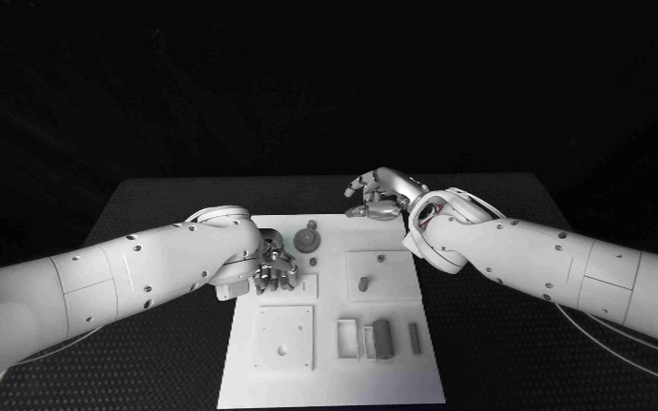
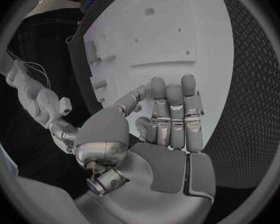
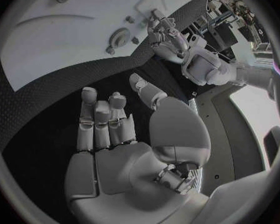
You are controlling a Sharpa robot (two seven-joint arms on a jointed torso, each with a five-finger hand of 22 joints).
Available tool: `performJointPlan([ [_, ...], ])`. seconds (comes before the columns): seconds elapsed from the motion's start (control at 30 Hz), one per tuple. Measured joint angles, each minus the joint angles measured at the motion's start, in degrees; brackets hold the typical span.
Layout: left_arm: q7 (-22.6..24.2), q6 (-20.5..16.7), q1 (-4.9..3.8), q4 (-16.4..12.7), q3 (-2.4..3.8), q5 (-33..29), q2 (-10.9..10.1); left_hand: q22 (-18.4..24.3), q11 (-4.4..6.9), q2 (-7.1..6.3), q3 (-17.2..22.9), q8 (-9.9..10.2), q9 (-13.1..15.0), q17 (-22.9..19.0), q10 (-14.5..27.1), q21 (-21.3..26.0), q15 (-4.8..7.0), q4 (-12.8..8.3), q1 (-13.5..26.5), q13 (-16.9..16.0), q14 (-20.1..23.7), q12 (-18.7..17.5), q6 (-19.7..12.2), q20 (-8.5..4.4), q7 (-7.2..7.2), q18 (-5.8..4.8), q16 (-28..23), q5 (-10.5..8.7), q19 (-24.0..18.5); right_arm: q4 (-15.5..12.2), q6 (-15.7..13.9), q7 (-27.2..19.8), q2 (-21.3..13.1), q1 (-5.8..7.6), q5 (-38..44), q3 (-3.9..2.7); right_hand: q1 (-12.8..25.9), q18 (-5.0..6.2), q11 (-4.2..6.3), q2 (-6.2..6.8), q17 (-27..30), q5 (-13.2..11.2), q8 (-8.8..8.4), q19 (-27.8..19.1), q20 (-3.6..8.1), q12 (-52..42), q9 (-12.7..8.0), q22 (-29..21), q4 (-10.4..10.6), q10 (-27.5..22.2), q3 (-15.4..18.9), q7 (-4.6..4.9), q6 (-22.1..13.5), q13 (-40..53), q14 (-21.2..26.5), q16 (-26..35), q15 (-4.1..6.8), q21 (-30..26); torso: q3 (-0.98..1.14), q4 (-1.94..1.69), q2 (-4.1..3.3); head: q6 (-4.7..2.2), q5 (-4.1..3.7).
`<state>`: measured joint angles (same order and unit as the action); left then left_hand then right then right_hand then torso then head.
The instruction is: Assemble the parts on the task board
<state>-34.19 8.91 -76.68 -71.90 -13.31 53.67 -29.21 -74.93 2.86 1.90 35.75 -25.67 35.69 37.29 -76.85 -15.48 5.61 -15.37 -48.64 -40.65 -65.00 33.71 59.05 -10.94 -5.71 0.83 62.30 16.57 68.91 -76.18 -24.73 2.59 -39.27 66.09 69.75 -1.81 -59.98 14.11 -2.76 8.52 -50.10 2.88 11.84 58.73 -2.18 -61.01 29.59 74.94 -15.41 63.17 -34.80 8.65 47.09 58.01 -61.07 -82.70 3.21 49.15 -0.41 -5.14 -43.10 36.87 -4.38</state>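
1. The white rectangular task board lies in the lower centre of the head frame on the black textured bench.
2. Small grey parts lie on the board: a round disc-shaped part near its upper edge, a short peg standing on a square raised panel at centre right, and narrow grey bars at lower right.
3. The left robot hand sits over the board's left side, fingers curled and slightly apart, most likely holding a part.
4. The right robot hand hovers at the board's upper edge, above centre frame, fingers half curled, palm bare.
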Motion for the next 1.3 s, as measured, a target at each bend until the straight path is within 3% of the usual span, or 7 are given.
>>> performJointPlan([
  [0.33,0.18,-0.31,0.08,-0.47,-0.01,1.03,-0.14,0.01,0.00,0.00,-0.08,-0.23,-0.09,-0.15,0.00,0.00,0.00,-0.06,0.00,0.07,0.00,0.22,0.01,0.01,0.00,0.00,0.00,-0.09,0.00,0.00,0.08,0.02,-0.02,0.00,-0.01,0.00,0.00,-0.29,0.00,0.00,0.00,0.00,0.00,0.00,0.00,0.00,0.00,-0.01,0.00,0.00,0.00,0.00,-0.02,-0.06,0.00,0.00,0.00,0.00,0.00,-0.05,0.02,-0.01,-0.01],
  [0.67,0.64,-1.31,0.26,-1.56,-0.01,2.42,-0.83,0.02,0.00,0.00,0.11,-0.23,-0.05,-0.44,0.00,0.00,-0.01,-0.27,0.00,0.13,-0.01,0.44,0.01,0.01,0.00,-0.01,0.23,0.11,-0.01,0.02,0.36,0.01,-0.08,0.00,-0.01,0.00,0.00,0.43,0.00,0.00,-0.01,0.00,0.00,0.00,0.00,0.00,0.00,-0.01,0.00,0.00,0.00,0.09,-0.12,-0.06,0.08,0.00,-0.09,0.00,-0.03,-0.04,0.03,0.16,0.07],
  [1.3,0.78,-3.25,0.54,-3.32,-0.05,3.27,-2.01,0.02,0.00,0.00,0.03,-0.23,-0.11,-0.78,0.00,0.00,-0.10,-0.34,0.00,0.28,-0.10,0.66,0.02,-0.10,-0.02,0.00,0.50,0.00,0.12,0.02,0.67,-0.03,-0.19,0.00,-0.02,0.00,0.24,0.44,-0.21,-0.24,0.04,0.00,0.00,-0.09,-0.09,0.00,0.00,-0.02,0.00,-0.21,0.00,0.02,-0.24,-0.10,0.09,0.00,-0.10,0.00,-0.03,-0.04,0.04,0.12,0.02],
])
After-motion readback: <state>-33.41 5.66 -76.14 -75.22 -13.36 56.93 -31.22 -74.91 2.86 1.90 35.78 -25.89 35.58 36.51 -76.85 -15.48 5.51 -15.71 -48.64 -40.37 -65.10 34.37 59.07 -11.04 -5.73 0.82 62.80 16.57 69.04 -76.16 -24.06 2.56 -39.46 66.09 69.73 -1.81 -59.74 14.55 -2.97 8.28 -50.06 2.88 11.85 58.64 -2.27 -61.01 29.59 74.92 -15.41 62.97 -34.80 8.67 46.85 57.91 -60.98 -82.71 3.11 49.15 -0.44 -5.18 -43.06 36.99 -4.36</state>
